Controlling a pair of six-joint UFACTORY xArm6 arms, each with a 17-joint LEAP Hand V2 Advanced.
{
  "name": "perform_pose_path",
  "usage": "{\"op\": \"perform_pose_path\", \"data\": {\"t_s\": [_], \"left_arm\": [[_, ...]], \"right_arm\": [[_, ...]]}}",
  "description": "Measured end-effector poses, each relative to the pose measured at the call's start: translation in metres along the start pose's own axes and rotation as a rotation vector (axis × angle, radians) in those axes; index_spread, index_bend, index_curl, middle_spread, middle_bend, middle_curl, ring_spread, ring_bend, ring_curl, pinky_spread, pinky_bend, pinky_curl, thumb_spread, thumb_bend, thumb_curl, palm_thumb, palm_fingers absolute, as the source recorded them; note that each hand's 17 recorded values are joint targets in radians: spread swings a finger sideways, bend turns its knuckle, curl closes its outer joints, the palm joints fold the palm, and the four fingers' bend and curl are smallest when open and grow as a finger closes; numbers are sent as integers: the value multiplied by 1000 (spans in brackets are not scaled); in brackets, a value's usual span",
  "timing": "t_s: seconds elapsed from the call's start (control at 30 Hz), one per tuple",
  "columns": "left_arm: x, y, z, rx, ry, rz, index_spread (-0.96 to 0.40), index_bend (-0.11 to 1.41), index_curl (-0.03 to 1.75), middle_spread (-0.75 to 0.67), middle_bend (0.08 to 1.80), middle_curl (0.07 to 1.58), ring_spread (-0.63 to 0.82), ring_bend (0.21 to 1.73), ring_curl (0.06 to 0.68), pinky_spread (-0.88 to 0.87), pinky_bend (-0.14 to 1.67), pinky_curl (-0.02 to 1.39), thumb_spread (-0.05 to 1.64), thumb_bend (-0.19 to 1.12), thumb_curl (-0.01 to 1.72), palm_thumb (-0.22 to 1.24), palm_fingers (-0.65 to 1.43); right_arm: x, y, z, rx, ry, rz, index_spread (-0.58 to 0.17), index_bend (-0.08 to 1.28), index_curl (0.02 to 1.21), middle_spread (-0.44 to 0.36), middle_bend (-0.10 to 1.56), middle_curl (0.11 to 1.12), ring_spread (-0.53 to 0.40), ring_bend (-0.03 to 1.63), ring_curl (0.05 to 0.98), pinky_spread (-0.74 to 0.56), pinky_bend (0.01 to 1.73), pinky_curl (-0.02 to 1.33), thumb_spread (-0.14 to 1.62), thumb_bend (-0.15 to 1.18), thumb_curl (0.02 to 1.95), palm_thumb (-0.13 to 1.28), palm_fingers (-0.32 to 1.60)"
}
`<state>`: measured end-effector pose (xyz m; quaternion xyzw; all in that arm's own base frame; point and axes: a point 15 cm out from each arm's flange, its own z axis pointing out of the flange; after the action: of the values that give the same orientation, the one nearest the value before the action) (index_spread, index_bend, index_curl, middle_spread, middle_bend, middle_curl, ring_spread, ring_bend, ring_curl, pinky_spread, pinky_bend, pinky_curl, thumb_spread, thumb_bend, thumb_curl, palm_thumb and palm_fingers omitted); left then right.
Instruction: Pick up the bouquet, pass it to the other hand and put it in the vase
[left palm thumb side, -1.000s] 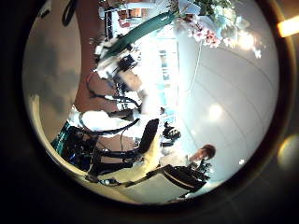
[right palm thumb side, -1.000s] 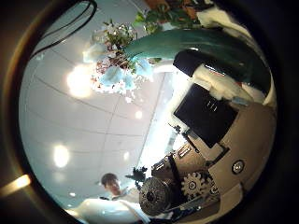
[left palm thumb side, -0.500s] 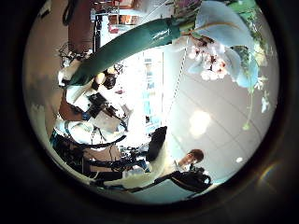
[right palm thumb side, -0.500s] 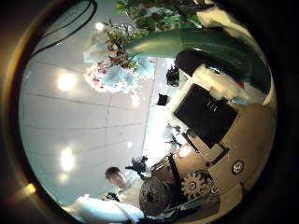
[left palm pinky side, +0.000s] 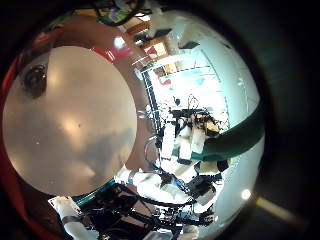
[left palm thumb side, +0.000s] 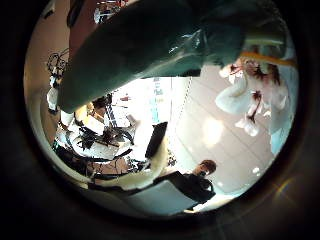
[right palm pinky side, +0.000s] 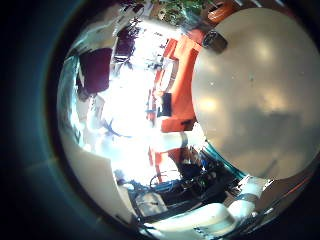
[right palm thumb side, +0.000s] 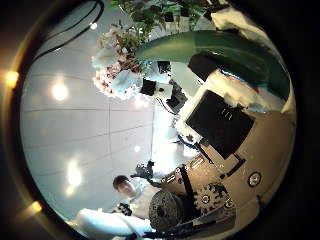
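In the right thumb side palm view the bouquet (right palm thumb side: 205, 47) lies across my right hand (right palm thumb side: 235, 130), its wrapped stem against the fingers and its flowers (right palm thumb side: 120, 65) pointing away. In the left thumb side palm view the bouquet's wrap (left palm thumb side: 150, 50) fills much of the picture, close to my left palm, with the flowers (left palm thumb side: 250, 95) beside it. The left little finger side palm view shows a hand (left palm pinky side: 185, 140) on the wrap (left palm pinky side: 240, 140). A dark round thing (left palm pinky side: 35, 80) at the table's rim may be the vase.
A round table top (left palm pinky side: 70, 130) lies below both hands; it also shows in the right little finger side palm view (right palm pinky side: 255, 100). The same dark round thing (right palm pinky side: 215, 40) sits at its rim there.
The left palm has come much closer to the bouquet's wrap, which now fills the top of its view. The right hand keeps its hold, and its view has turned slightly.
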<state>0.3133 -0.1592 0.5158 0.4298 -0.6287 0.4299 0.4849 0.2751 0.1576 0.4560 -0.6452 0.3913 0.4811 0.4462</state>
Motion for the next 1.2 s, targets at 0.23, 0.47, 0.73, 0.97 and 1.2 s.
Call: {"op": "perform_pose_path", "data": {"t_s": [0.23,0.47,0.73,0.97,1.2], "left_arm": [[15,-3,11,-5,107,-11,-54,186,364,-109,807,572,-74,859,255,57,371,321,979,-17,348,356,968],[25,-5,2,55,156,16,-352,518,549,-334,970,721,-379,1195,428,-388,946,556,1021,115,448,740,1362],[39,-7,-11,89,162,77,-527,853,760,-424,1156,815,-400,1410,520,-505,1197,689,1013,117,550,888,1213],[65,-14,-42,165,91,179,-572,955,864,-444,1239,852,-392,1500,566,-532,1273,801,1018,88,613,928,1106],[103,-26,-87,254,-26,292,-589,974,922,-441,1278,858,-384,1541,589,-552,1279,906,1034,63,665,952,1086]], "right_arm": [[13,0,-2,10,38,20,-212,1215,860,-117,1395,779,-189,1459,701,-209,1191,1003,866,0,1453,1090,1127],[25,-11,-12,76,99,30,-213,1215,861,-120,1395,782,-192,1456,706,-201,1190,1021,877,-5,1451,1088,1123],[45,-22,-43,220,112,72,-224,1154,862,-134,1329,777,-201,1419,695,-231,1181,989,923,-56,1300,879,1065],[46,-24,-53,351,-27,111,-273,836,779,-157,1130,704,-229,1286,620,-383,1080,851,1005,-34,1070,769,834],[41,-24,-56,364,-22,102,-368,505,656,-156,866,613,-243,1184,552,-377,1025,780,1033,-27,885,750,349]]}}
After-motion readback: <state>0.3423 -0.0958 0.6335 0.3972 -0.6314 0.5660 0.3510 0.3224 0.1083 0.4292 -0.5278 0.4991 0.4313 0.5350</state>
